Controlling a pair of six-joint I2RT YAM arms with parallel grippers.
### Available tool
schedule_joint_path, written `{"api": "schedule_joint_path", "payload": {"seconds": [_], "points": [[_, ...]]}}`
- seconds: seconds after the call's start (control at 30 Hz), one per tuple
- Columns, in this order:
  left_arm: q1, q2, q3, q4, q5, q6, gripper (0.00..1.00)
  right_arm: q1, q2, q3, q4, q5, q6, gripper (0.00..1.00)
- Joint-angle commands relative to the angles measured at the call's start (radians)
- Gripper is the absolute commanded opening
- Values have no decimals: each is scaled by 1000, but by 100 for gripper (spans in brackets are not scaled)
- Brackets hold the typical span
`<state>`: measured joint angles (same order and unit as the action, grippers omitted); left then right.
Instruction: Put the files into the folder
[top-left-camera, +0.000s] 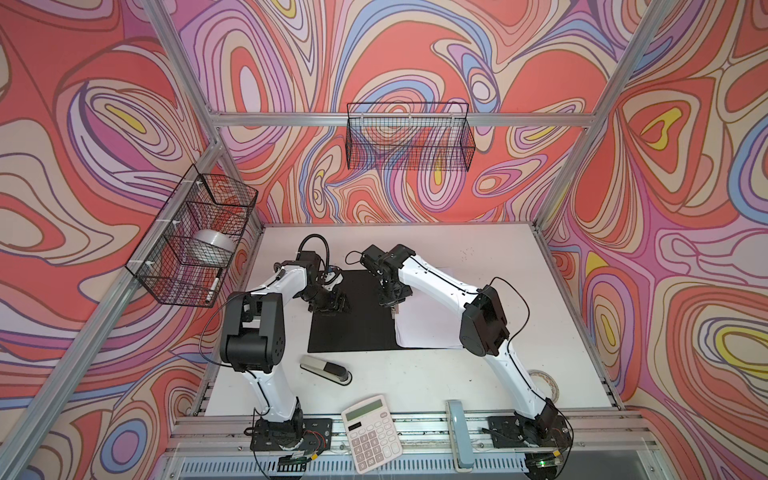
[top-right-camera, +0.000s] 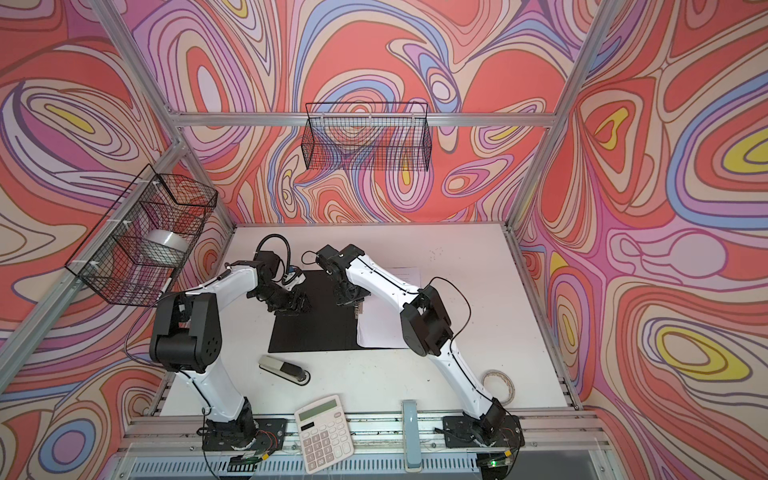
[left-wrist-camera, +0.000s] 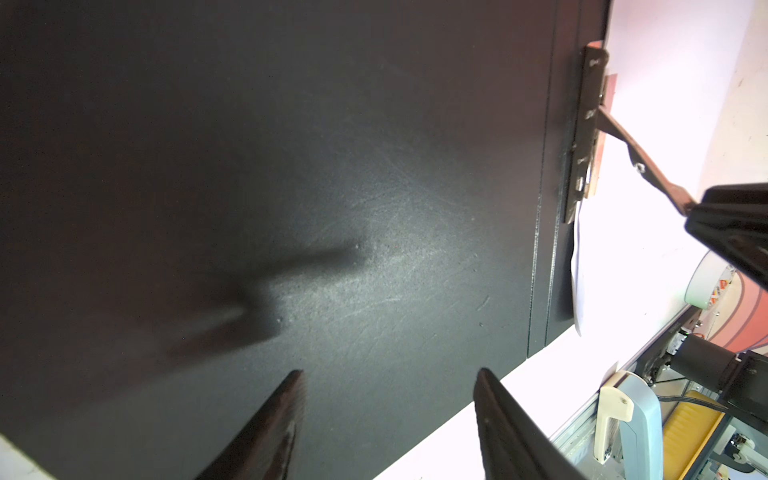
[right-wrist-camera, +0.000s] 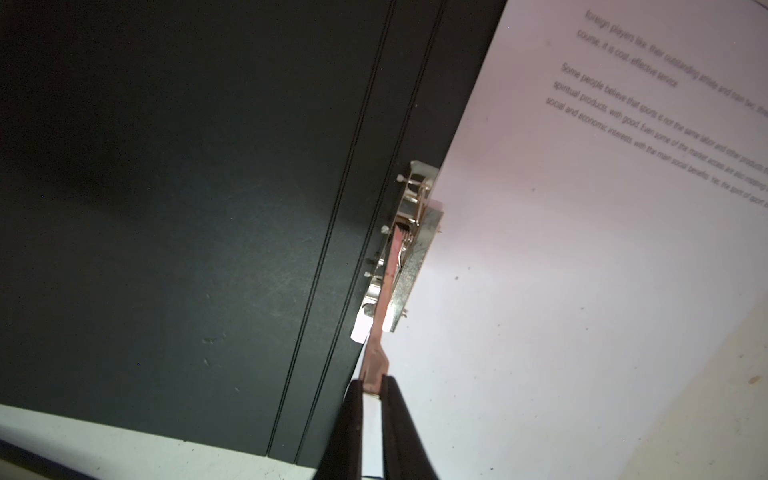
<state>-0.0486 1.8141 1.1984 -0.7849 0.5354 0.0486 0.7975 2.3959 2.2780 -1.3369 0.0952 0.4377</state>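
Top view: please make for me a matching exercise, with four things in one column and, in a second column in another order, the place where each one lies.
Things
1. calculator
2. stapler
3. tape roll
4. paper sheets

Places
a. on the table, beside the right arm's base
b. right of the black half of the folder
c. on the table, just in front of the folder
d. on the metal rail at the front edge

Pairs: 1-d, 2-c, 3-a, 4-b

Folder (top-left-camera: 353, 316) open flat, black inside up; white files (top-left-camera: 428, 324) at spine clip (right-wrist-camera: 409, 249).
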Motion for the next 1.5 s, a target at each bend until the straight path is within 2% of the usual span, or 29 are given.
{"api": "schedule_joint_path", "payload": {"seconds": [0.0,1.1,1.47], "points": [[12,20,-10,-10,18,10,65,-5,-4,-25,-15,9,-7,10],[52,30,-21,-11,42,19,64,-6,17,-156,34,-29,-11,7],[53,52,-21,19,24,1,64,-18,8,-126,18,-32,-23,7]]}}
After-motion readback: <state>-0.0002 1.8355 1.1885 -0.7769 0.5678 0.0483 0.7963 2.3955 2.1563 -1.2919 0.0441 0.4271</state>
